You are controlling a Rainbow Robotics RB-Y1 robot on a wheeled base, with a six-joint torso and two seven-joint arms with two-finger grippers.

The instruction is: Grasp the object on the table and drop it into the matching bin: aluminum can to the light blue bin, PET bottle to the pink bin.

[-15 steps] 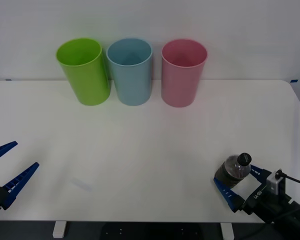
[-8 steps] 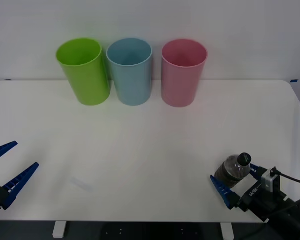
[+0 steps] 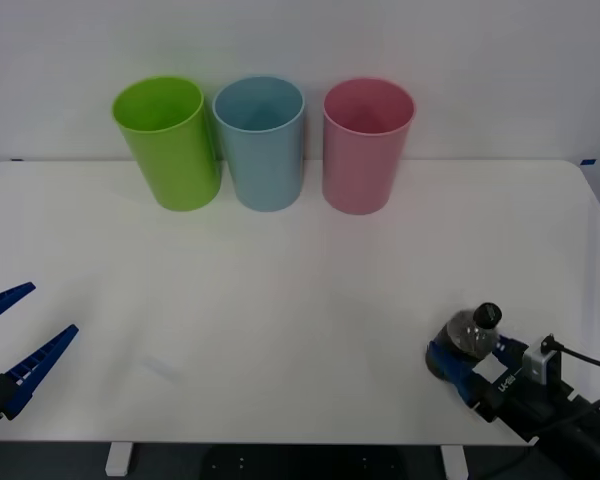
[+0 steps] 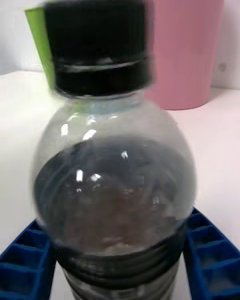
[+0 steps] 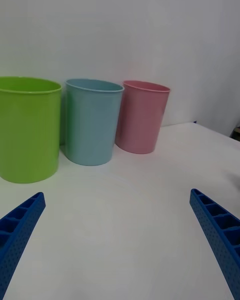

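Note:
The PET bottle [image 3: 467, 340], small and clear with dark liquid and a black cap, stands upright near the front right of the white table [image 3: 300, 270]. My right gripper [image 3: 472, 358] is shut on its lower body. Up close, the bottle [image 4: 112, 180] has a blue finger [image 4: 22, 260] pressed against each side. The pink bin [image 3: 365, 150] stands at the back, right of the light blue bin [image 3: 263, 150]. My left gripper [image 3: 52, 310] rests open at the front left, holding nothing; the left wrist view shows it [image 5: 117, 195] facing the pink bin [image 5: 141, 117] and light blue bin [image 5: 91, 122].
A lime green bin [image 3: 172, 145] stands left of the light blue one, the three in a row along the table's far edge. A wide stretch of bare tabletop lies between the bottle and the bins. The table's front edge runs just below both grippers.
The right gripper's fingers have closed in from either side onto the bottle, which has shifted slightly. The left arm has not moved.

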